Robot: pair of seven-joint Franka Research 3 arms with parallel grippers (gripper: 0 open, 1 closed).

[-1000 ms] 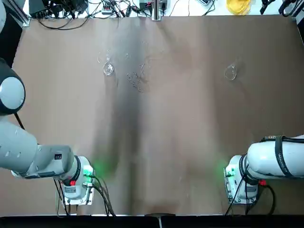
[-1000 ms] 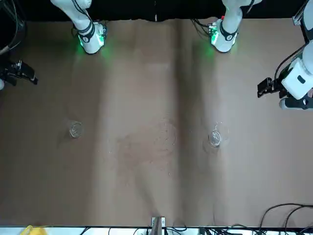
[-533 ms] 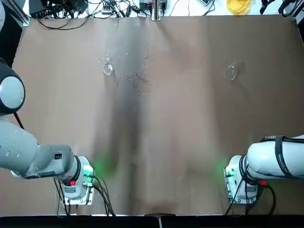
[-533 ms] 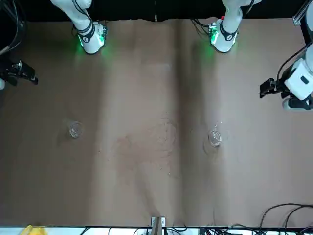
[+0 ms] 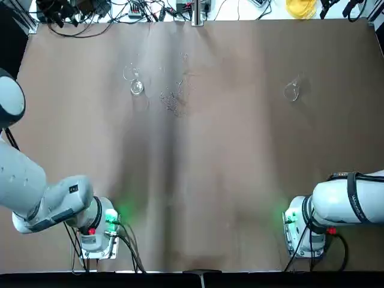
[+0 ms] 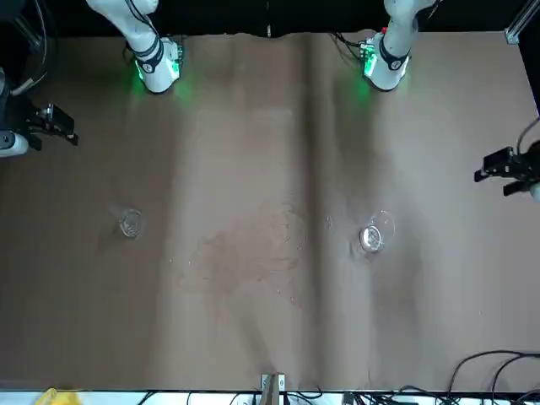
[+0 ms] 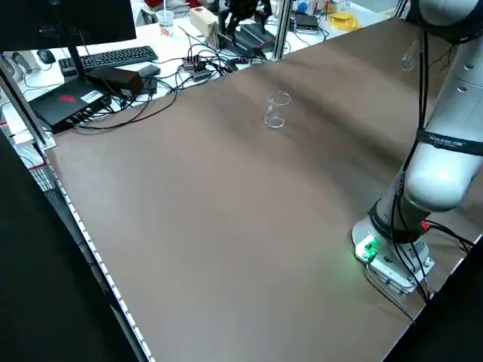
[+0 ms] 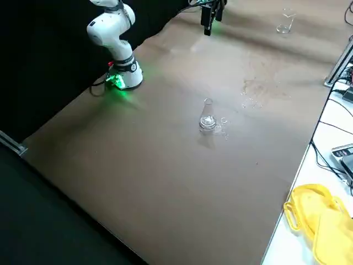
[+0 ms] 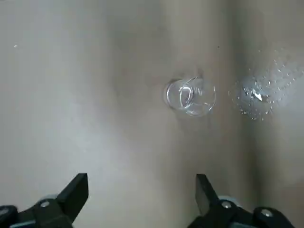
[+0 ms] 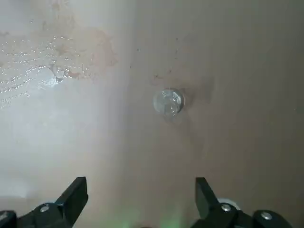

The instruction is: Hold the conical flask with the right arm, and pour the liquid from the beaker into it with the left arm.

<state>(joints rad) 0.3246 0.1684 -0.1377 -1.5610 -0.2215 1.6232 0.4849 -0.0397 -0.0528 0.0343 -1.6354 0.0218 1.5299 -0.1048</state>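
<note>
The beaker (image 5: 137, 87) stands upright on the brown table, far left in the top view; it also shows in the front view (image 6: 371, 238) and the left side view (image 7: 276, 111). The conical flask (image 5: 291, 91) stands upright at the far right (image 6: 130, 224) (image 8: 207, 118). My left gripper (image 6: 506, 164) hovers open at the table's left edge, and in its wrist view (image 9: 140, 190) the beaker (image 9: 190, 96) lies well ahead of it. My right gripper (image 6: 51, 126) hangs open off the right edge, high above the flask (image 10: 168, 102), with nothing between its fingers (image 10: 76, 192).
Spilled droplets (image 5: 174, 99) wet the cloth beside the beaker. Cables and electronics (image 5: 120, 9) line the far edge, with a yellow object (image 5: 300, 7) at the far right. The arm bases (image 5: 96, 231) (image 5: 303, 231) stand at the near edge.
The left arm has swung outward, carrying its gripper towards the table's left edge. The right gripper has shifted slightly inward. Beaker and flask have not moved.
</note>
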